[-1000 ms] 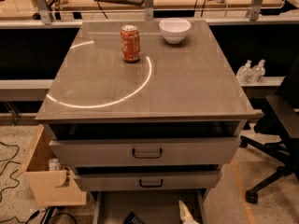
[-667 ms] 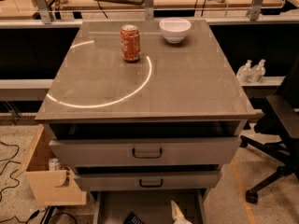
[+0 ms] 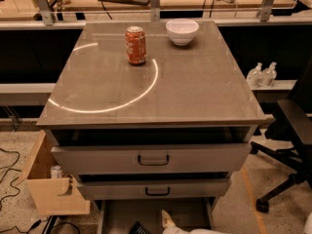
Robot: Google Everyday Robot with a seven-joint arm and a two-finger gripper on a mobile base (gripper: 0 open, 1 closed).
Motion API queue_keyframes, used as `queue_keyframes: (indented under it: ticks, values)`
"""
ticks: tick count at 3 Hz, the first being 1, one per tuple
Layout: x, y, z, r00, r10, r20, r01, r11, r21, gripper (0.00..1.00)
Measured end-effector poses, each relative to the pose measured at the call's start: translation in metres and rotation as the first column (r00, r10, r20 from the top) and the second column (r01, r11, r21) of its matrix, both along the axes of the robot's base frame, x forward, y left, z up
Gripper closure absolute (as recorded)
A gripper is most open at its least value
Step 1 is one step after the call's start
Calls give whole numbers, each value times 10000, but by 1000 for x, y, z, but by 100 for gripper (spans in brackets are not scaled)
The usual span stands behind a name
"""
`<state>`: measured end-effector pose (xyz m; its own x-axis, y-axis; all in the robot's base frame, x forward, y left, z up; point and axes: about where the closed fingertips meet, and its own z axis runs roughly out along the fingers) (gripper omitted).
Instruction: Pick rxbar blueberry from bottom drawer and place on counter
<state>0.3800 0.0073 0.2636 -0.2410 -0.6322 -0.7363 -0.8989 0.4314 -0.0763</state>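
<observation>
The bottom drawer (image 3: 129,212) stands pulled open at the foot of the cabinet, showing its flat grey floor. A dark flat bar, the rxbar blueberry (image 3: 139,228), lies on that floor at the picture's bottom edge, partly cut off. My pale gripper (image 3: 168,220) reaches into the drawer from the lower right, just right of the bar. The counter (image 3: 195,82) above is glossy grey-brown with a bright white arc mark.
A red-orange soda can (image 3: 136,45) and a white bowl (image 3: 182,30) stand at the back of the counter. Two closed drawer fronts (image 3: 151,157) sit above the open drawer. A wooden box (image 3: 48,189) is at left, a black office chair (image 3: 292,130) at right.
My gripper has moved left inside the bottom drawer, closer to the dark bar. Nothing on the counter has moved.
</observation>
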Motion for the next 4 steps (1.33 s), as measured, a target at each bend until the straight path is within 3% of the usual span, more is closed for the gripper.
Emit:
queue_keyframes:
  ticks: [2,4]
  values:
    - [17,15,-37,9984,66,-562,-46,9993,363,0]
    - [20,34,-55,9972,-31,-741,58,9993,361,0]
